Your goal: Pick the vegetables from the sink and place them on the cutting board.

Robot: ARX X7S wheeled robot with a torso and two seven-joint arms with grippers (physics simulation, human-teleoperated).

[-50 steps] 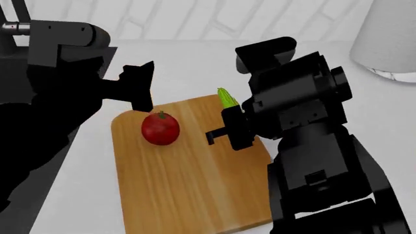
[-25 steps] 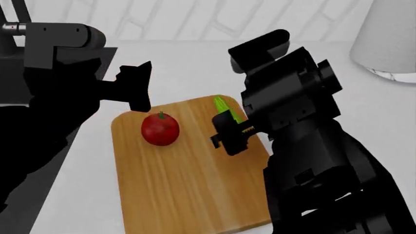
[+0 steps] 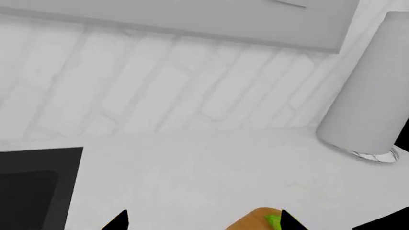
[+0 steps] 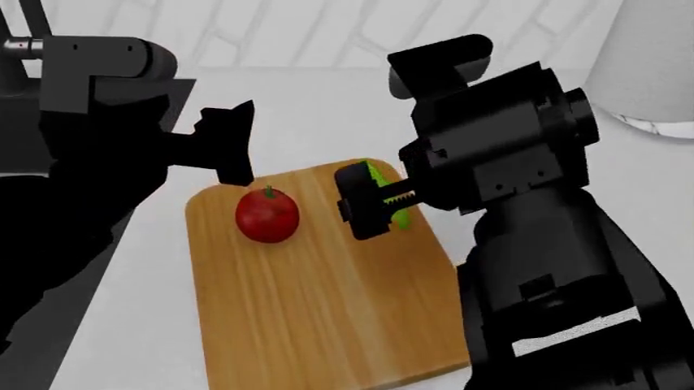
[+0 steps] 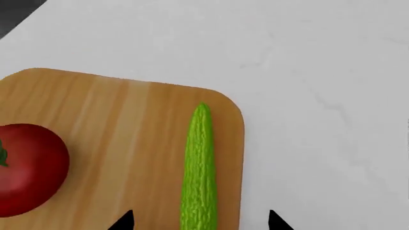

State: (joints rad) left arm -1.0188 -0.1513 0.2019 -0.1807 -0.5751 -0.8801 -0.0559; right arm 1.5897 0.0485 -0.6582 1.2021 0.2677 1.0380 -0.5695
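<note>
Lying flat along the far right edge of the cutting board (image 5: 128,143), the cucumber (image 5: 199,172) now rests on the wood, where 0.5 s ago it hung tilted in the right pincer (image 4: 375,210). That pincer's tips stand apart on either side of the cucumber, not clamping it. The tomato (image 4: 266,214) sits on the board as before, well apart from the cucumber. The left pincer (image 4: 230,145) hovers beyond the tomato, its tips apart and empty. Both vegetables look delivered from the sink (image 3: 35,189); the right arm probably only needs lifting clear above the worktop (image 5: 307,72).
</note>
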